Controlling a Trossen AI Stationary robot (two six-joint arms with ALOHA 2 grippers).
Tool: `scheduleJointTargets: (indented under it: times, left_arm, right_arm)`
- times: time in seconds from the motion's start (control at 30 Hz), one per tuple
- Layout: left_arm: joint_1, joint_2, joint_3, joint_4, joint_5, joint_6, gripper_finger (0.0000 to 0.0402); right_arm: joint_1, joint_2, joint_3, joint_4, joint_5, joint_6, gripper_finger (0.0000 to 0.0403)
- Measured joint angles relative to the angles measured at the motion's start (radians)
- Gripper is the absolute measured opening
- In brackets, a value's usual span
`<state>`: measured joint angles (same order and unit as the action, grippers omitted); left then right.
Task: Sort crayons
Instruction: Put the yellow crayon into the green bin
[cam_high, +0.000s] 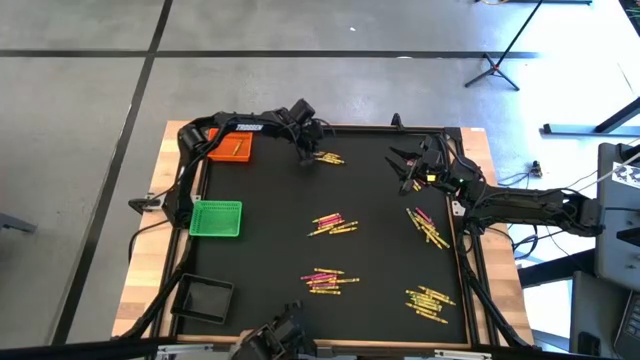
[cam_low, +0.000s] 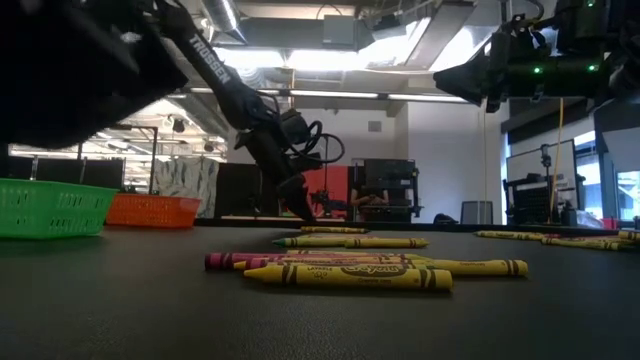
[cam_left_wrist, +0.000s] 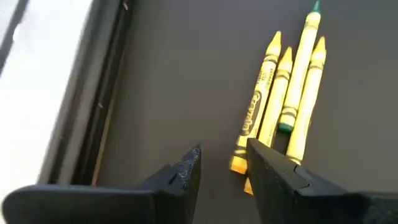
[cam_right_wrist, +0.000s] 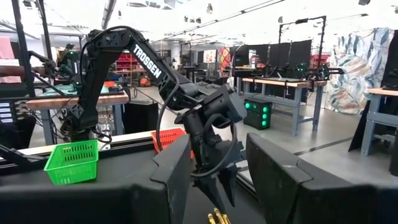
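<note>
The black bench (cam_high: 270, 260) carries everything, and the orange tray (cam_high: 232, 149) at its far left corner serves as the landmark. Both dark arms reach over the far half of the bench. The left arm curves from beside the orange tray toward the middle of the far edge; the right arm comes in from the side opposite the tray.

The green tray (cam_high: 216, 219) sits just nearer than the orange tray along the same side, and a black tray (cam_high: 203, 297) lies nearer still, at the near corner on that side.

The left end effector (cam_high: 308, 150) hangs low, a little to the right of the orange tray, its fingers (cam_left_wrist: 186, 168) apart and empty, their tips just beside a small group of yellow crayons (cam_left_wrist: 283, 106) that includes one green-tipped stick. The right end effector (cam_high: 412, 170) is raised well across the bench from the orange tray, its fingers (cam_right_wrist: 177, 168) spread and holding nothing.

The other crayons lie in loose clusters away from the orange tray: one at the bench's middle (cam_high: 333, 224), one toward the near edge (cam_high: 328, 281), one below the right end effector (cam_high: 428, 226), and one at the near corner farthest from the tray (cam_high: 430, 301). They are yellow and pink, all lying flat.
</note>
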<state>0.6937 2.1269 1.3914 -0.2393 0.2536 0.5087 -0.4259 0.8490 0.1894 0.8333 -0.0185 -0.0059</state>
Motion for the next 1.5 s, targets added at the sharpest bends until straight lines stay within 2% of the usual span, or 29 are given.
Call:
scheduleJointTargets:
  times: [0.43,0.63,1.03,1.13,1.27,1.33,1.5]
  left_arm:
    - [0.018,0.01,0.0,-0.012,0.008,-0.001,0.0109]
    - [0.033,0.01,0.0,-0.022,0.069,0.024,0.0081]
    - [0.018,0.01,0.0,-0.032,0.078,0.102,0.0027]
    - [0.01,0.005,0.0,-0.039,0.053,0.102,0.001]
    - [-0.005,-0.025,0.0,-0.045,-0.057,0.031,0.0003]
    - [-0.015,-0.046,0.0,-0.059,-0.084,0.006,0.0008]
    - [-0.047,-0.108,0.001,-0.148,-0.078,-0.01,0.0035]
  right_arm:
    - [0.0,0.0,0.0,0.002,0.0,0.0,0.0154]
    - [0.0,0.0,0.0,0.002,0.0,0.0,0.0154]
    - [0.0,0.0,0.0,0.003,0.0,0.0,0.0154]
    - [0.0,0.0,0.0,0.003,0.0,0.0,0.0154]
    - [0.0,0.0,0.0,0.002,0.0,0.0,0.0154]
    - [0.0,0.0,0.0,0.002,0.0,0.0,0.0154]
    - [0.0,0.0,0.0,0.002,0.0,0.0,0.0154]
